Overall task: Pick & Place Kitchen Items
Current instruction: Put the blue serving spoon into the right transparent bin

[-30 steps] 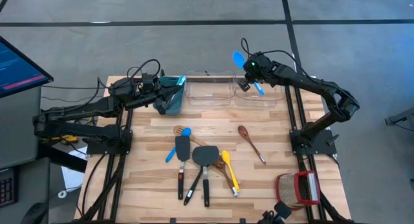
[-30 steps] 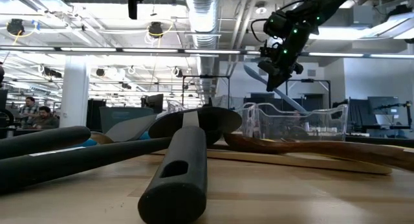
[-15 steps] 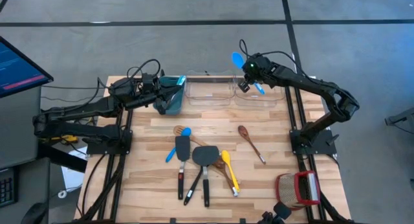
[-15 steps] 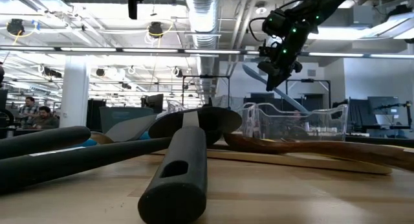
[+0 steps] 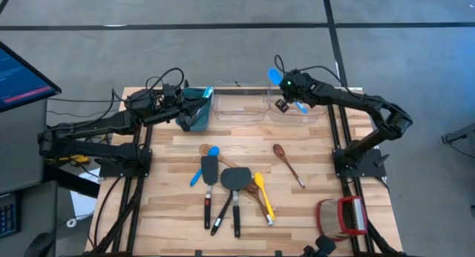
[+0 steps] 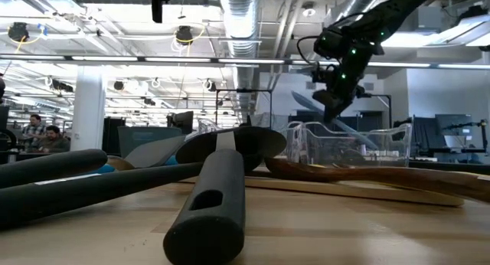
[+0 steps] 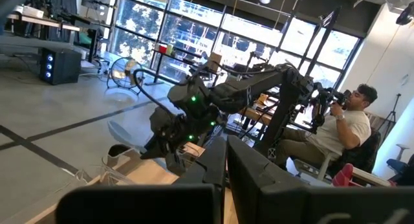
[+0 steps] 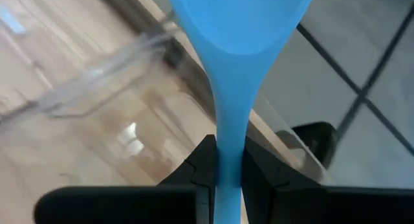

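The right gripper [image 5: 285,93] clamps a blue silicone spoon [image 5: 276,76] by its handle above the clear bin [image 5: 297,116] at the tabletop's one o'clock: the placing step. Next, I judge, lower and release. The left gripper [image 5: 194,110] waits closed at eleven o'clock.

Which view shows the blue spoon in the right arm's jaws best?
Right wrist view: the blue spoon fills the frame, its neck pinched between the jaws. High view shows it small over the clear bin. Low view gives a dim outline; left wrist view barely shows it.
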Tool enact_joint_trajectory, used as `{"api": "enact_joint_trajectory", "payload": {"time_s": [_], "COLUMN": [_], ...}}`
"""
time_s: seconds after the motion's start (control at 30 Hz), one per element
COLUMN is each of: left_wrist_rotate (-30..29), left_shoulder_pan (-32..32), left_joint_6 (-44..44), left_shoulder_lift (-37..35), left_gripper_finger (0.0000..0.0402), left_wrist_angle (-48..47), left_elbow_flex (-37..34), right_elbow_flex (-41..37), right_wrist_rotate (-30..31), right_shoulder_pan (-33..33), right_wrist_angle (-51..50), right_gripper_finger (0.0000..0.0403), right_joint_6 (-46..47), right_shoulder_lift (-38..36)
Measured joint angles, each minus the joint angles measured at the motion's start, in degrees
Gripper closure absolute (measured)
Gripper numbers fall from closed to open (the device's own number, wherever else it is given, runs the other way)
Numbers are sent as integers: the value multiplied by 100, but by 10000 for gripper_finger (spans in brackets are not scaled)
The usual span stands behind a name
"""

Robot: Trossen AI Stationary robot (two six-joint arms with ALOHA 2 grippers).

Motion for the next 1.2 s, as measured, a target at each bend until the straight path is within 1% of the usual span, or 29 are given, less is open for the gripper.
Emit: {"api": "enact_joint_trajectory", "payload": {"time_s": [0.1, 0.17, 0.33, 0.87, 1.2], "left_wrist_rotate": [-2, -1, 0, 0, 0], "left_shoulder_pan": [0, 0, 0, 0, 0], "left_joint_6": [0, 0, 0, 0, 0], "left_shoulder_lift": [0, 1, 0, 0, 0], "left_gripper_finger": [400, 400, 400, 400, 400], "left_wrist_angle": [-2, 0, 0, 0, 0], "left_elbow_flex": [0, 0, 0, 0, 0], "right_elbow_flex": [-1, -1, -1, -24, -842], "right_wrist_rotate": [346, 458, 464, 429, 412], "right_shoulder_pan": [20, 28, 28, -55, -10], "right_wrist_angle": [-51, -121, -405, -313, 216], "right_gripper_finger": [367, 367, 367, 367, 367], "right_joint_6": [-23, -83, -146, -144, -136], "right_shoulder_lift": [0, 0, 2, 4, 9]}}
